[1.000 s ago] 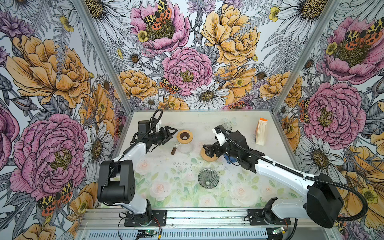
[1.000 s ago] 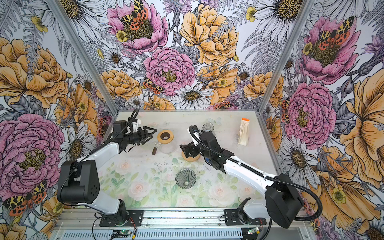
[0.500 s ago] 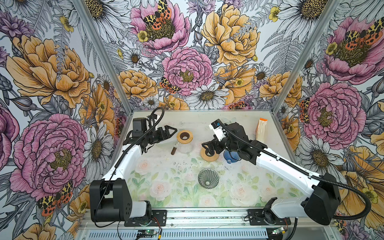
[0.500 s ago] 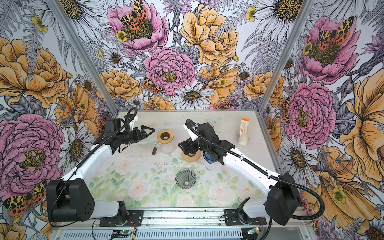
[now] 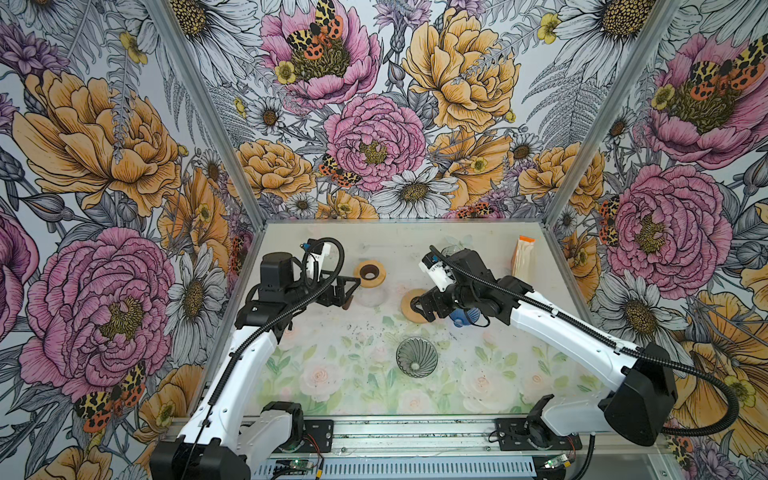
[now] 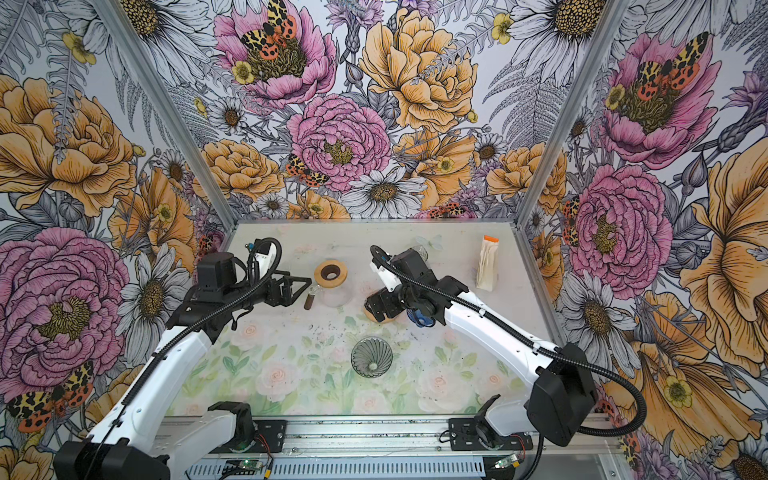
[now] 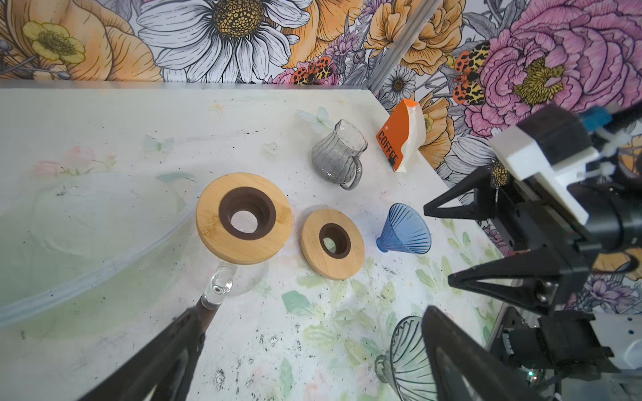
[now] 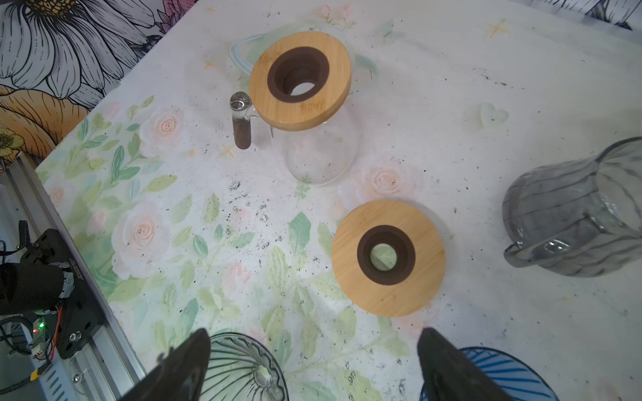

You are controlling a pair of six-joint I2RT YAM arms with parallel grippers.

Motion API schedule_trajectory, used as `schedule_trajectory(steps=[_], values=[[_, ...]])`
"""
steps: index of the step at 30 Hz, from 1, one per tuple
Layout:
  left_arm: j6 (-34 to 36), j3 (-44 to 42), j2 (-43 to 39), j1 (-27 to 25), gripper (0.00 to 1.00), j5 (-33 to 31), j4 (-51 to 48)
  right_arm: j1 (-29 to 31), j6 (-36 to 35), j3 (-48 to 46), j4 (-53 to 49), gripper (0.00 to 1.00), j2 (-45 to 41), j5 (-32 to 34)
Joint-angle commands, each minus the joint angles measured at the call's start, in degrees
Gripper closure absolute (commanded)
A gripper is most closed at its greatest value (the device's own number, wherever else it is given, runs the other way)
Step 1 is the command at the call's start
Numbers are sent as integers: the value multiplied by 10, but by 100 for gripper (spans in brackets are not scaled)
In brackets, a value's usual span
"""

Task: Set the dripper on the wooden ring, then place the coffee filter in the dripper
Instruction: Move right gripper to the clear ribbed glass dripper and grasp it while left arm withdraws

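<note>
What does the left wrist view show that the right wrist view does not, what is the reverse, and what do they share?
Only the left wrist view shows the orange coffee filter pack and the right arm's white camera housing. Only the right wrist view shows the left arm's base on the front rail. Both show the glass carafe with its wooden lid, the loose wooden ring, the grey jug, the blue dripper and the grey glass dripper.

"COFFEE" on orange filter packet (image 7: 399, 137)
</note>
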Motion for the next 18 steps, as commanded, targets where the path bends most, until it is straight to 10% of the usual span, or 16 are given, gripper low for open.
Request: schedule_trajectory(steps=[1,18], values=[[76,-32,-42,-23,1,-34,-8,4,-1,-9,-22,5,7,-1],[201,-140,-126,-147,1,-136,-8,6,102,-105,-32,17,1,-21]])
